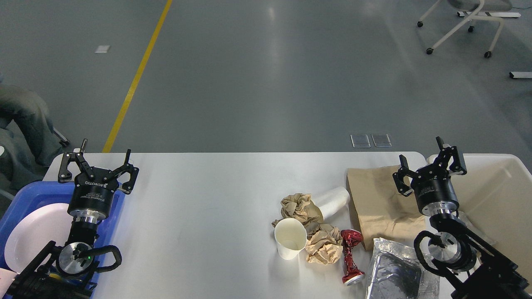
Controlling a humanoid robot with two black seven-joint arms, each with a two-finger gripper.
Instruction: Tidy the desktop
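1. White desktop (208, 199).
2. Blue tray (25, 195), white plate (33, 232), at 8 o'clock.
3. Brown paper bag (374, 199), red crushed can (351, 257), silver foil tray (395, 270).
4. My grippers black: left (97, 166), right (428, 166).
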